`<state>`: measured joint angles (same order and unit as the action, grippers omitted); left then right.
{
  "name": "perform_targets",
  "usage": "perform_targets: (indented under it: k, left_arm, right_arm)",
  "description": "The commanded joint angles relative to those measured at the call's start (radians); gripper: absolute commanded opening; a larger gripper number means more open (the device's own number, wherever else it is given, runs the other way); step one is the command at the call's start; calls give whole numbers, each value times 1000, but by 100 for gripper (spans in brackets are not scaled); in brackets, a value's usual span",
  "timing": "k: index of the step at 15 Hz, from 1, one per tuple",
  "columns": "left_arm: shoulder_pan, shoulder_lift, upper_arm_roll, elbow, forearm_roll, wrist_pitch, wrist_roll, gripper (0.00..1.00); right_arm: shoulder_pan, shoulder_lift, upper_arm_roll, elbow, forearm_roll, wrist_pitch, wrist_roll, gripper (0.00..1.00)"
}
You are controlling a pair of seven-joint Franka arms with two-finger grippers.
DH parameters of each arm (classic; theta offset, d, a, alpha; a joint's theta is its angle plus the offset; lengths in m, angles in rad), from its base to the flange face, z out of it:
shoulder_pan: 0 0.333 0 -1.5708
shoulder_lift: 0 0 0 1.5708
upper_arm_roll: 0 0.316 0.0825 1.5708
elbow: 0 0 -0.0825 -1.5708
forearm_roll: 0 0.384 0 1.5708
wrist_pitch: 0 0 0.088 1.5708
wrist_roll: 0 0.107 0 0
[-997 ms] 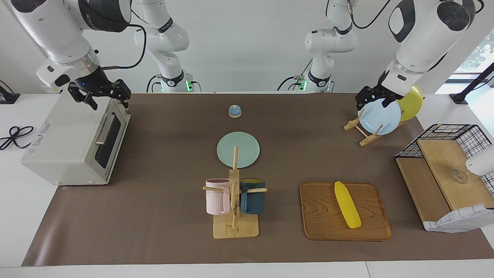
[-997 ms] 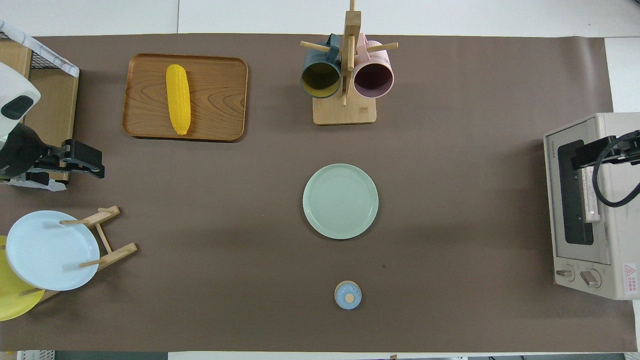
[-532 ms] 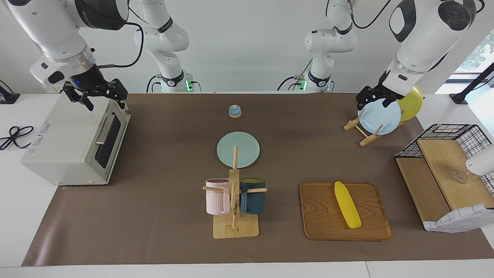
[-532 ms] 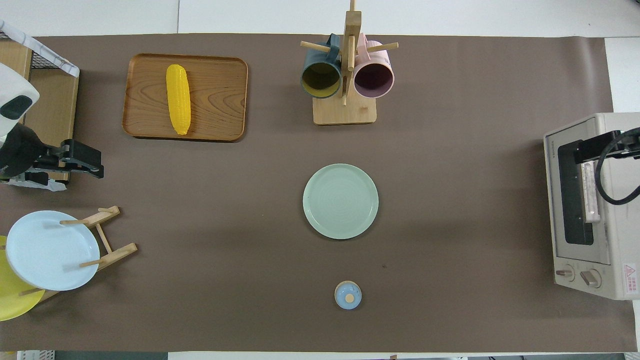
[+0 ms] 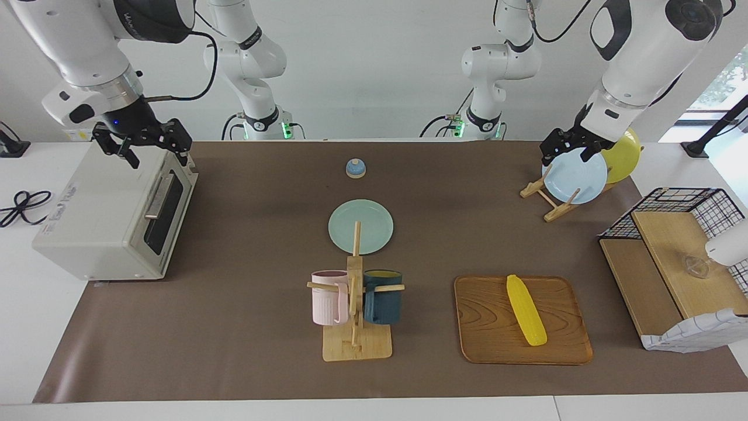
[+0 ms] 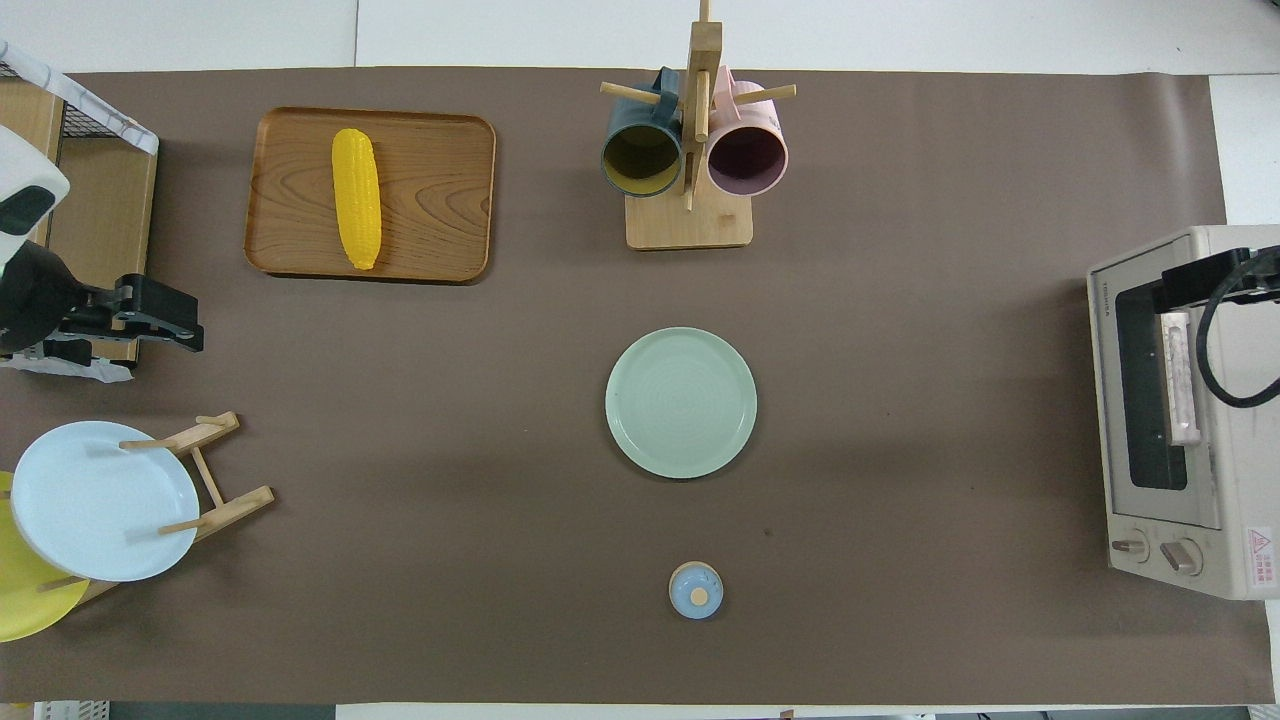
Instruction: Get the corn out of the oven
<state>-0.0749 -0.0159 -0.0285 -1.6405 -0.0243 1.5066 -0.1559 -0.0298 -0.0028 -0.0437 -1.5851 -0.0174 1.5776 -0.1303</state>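
The yellow corn lies on a wooden tray toward the left arm's end of the table; it also shows in the overhead view. The off-white oven stands at the right arm's end with its glass door shut; the overhead view shows it too. My right gripper hangs open and empty over the oven's top edge above the door. My left gripper is open and empty, up beside the plate rack.
A mug tree with a pink and a dark blue mug stands mid-table. A green plate and a small blue bell lie nearer the robots. A rack holds a pale blue plate and a yellow plate. A black wire shelf stands beside the tray.
My right gripper has risen a little and drawn back over the oven's top. The left gripper has barely shifted. The corn and the oven door have not moved.
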Motion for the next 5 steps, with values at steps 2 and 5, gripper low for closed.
perform_targets:
  k: [2, 5]
  left_arm:
    - [-8, -13, 7, -4, -5, 10, 2, 100]
    - [-9, -15, 7, -12, -5, 17, 4, 100]
  right_arm:
    - [-10, -6, 5, 2, 17, -2, -9, 100]
    - [-12, -11, 5, 0, 17, -19, -15, 100]
